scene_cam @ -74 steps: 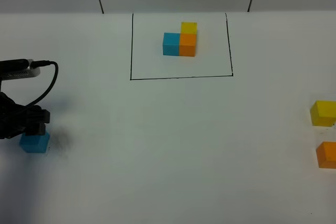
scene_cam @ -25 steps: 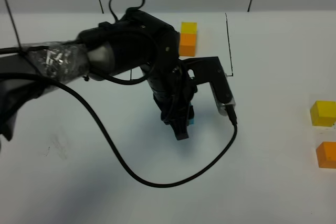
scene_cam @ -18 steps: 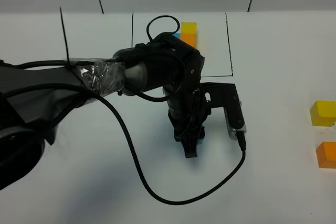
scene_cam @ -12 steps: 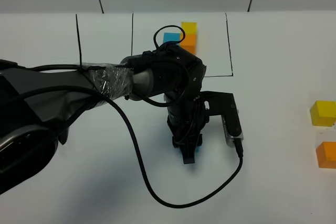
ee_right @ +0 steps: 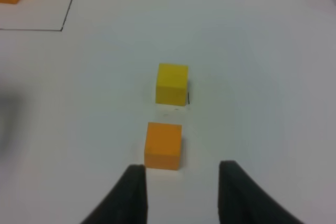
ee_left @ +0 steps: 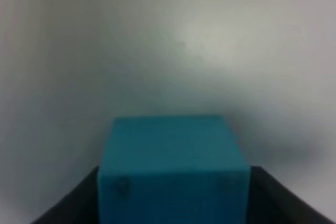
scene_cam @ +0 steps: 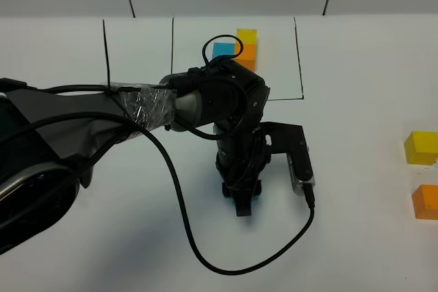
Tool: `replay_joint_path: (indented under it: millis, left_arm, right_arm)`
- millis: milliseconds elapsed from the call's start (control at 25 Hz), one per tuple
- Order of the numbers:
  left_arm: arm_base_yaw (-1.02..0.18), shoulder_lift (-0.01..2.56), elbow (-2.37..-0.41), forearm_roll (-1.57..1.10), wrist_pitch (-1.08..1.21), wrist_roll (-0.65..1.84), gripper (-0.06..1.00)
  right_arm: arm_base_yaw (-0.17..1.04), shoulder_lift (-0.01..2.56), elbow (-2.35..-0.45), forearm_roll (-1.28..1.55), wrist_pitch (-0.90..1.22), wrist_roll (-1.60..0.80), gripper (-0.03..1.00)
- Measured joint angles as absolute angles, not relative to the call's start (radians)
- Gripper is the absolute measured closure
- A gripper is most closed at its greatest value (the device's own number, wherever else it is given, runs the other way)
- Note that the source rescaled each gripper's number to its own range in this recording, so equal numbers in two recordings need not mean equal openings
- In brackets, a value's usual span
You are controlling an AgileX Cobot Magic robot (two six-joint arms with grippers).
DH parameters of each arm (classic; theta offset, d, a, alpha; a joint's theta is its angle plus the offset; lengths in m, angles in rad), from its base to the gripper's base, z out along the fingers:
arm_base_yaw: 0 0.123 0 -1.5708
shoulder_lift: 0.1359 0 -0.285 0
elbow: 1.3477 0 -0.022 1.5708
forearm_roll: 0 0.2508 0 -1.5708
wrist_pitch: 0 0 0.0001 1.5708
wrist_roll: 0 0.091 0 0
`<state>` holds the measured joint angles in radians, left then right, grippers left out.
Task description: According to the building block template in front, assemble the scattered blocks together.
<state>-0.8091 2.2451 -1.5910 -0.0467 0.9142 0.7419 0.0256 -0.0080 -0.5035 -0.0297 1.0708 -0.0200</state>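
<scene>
The left end effector (scene_cam: 241,200) brackets the blue block (ee_left: 173,169) (grip unclear); the right one sits open.

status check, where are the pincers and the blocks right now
Left pincer down at table, blue block between its fingers, grip unclear. Right pincer empty, near orange block; yellow block just beyond. Template partly hidden behind left arm.
</scene>
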Motion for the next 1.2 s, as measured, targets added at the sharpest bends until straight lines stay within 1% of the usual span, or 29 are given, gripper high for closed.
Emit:
replay_joint_path:
  millis: [40, 80, 120, 160, 200, 240, 360, 520, 600, 720, 800, 840, 960, 1080, 1200]
  left_arm:
    - [-0.809, 2.245, -1.591, -0.045, 0.927, 0.742, 0.49]
    - [-0.809, 2.242, -1.591, -0.043, 0.936, 0.742, 0.29]
    - [-0.81, 2.234, -1.591, -0.043, 0.945, 0.741, 0.12]
    - [-0.81, 2.214, -1.591, -0.04, 0.952, 0.739, 0.04]
    - [-0.81, 2.193, -1.591, -0.038, 0.956, 0.739, -0.02]
    - [-0.81, 2.161, -1.591, -0.031, 0.957, 0.738, -0.05]
    - [-0.81, 2.041, -1.591, 0.0, 0.97, 0.729, -0.05]
    - [-0.81, 1.861, -1.591, 0.101, 1.035, 0.68, -0.01]
    - [-0.81, 1.779, -1.591, 0.172, 1.098, 0.661, 0.03]
    - [-0.81, 1.661, -1.591, 0.271, 1.191, 0.63, 0.14]
    - [-0.797, 1.58, -1.591, 0.312, 1.191, 0.566, 0.23]
    - [-0.787, 1.545, -1.591, 0.323, 1.192, 0.524, 0.27]
    - [-0.729, 1.417, -1.588, 0.339, 1.193, 0.443, 0.32]
    - [-0.663, 1.261, -1.554, 0.346, 1.194, 0.419, 0.34]
    - [-0.598, 1.099, -1.476, 0.349, 1.195, 0.412, 0.34]
  right_arm:
    - [0.026, -0.008, -0.504, -0.03, 1.071, -0.02, 0.97]
    - [0.026, -0.008, -0.504, -0.03, 1.071, -0.02, 0.97]
    - [0.026, -0.008, -0.504, -0.03, 1.071, -0.02, 0.97]
    - [0.026, -0.008, -0.504, -0.03, 1.071, -0.02, 0.97]
    - [0.026, -0.008, -0.504, -0.03, 1.071, -0.02, 0.97]
    - [0.026, -0.008, -0.504, -0.03, 1.071, -0.02, 0.97]
    - [0.026, -0.008, -0.504, -0.03, 1.071, -0.02, 0.97]
    - [0.026, -0.008, -0.504, -0.03, 1.071, -0.02, 0.97]
    - [0.026, -0.008, -0.504, -0.03, 1.071, -0.02, 0.97]
    - [0.026, -0.008, -0.504, -0.03, 1.071, -0.02, 0.97]
    - [0.026, -0.008, -0.504, -0.03, 1.071, -0.02, 0.97]
    - [0.026, -0.008, -0.504, -0.03, 1.071, -0.02, 0.97]
    - [0.026, -0.008, -0.504, -0.03, 1.071, -0.02, 0.97]
    - [0.026, -0.008, -0.504, -0.03, 1.071, -0.02, 0.97]
    - [0.026, -0.008, -0.504, -0.03, 1.071, -0.02, 0.97]
